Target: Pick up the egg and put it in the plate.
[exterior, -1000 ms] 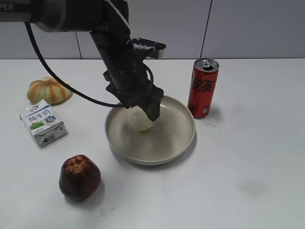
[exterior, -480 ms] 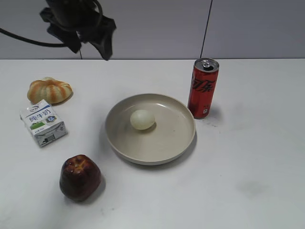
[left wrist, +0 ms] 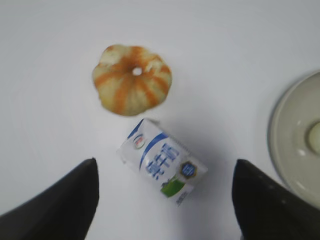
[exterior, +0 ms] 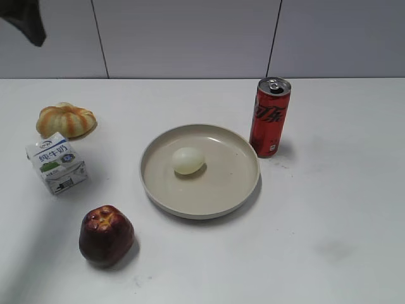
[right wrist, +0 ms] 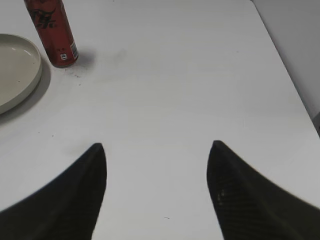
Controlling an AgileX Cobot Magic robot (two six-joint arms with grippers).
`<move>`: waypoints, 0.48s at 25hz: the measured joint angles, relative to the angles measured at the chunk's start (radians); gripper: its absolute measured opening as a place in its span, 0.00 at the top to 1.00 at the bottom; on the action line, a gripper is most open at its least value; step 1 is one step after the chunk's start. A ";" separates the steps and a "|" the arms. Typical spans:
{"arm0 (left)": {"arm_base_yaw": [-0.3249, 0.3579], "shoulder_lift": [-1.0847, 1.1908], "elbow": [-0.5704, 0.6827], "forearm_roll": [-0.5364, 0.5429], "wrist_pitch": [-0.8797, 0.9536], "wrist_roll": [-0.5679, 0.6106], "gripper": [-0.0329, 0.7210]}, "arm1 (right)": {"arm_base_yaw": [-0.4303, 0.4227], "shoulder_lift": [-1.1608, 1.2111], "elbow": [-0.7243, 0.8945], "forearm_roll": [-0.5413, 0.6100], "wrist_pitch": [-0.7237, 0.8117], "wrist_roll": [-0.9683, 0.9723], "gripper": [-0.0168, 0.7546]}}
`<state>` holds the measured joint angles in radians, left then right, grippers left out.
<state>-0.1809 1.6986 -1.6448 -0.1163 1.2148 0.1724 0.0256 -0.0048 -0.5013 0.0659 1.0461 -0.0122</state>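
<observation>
From the exterior view we see the small pale cream egg (exterior: 188,160) lying inside the wide round beige plate (exterior: 221,199) on the white desk (exterior: 329,209), left of the plate's middle. A red drink can (exterior: 269,116) stands just beside the plate's right rim. Only a dark scrap of the left gripper (exterior: 25,22) shows, cut off at the top left corner.

In the left wrist view we find its jaws spread wide and empty above a blue-and-white milk carton (left wrist: 162,163) and a ribbed tan bread bun (left wrist: 132,79); the plate and egg are cropped at the right edge.

In the right wrist view the right gripper (right wrist: 156,150) hangs over bare desk, jaws wide and empty, and the can's top is cut off.
</observation>
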 joint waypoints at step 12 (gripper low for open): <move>0.072 -0.460 0.646 0.003 -0.060 0.000 0.17 | 0.000 0.000 0.000 0.000 0.000 0.000 0.35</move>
<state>-0.1094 1.2384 -0.9989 -0.1131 1.1553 0.1724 0.0256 -0.0048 -0.5013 0.0659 1.0461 -0.0122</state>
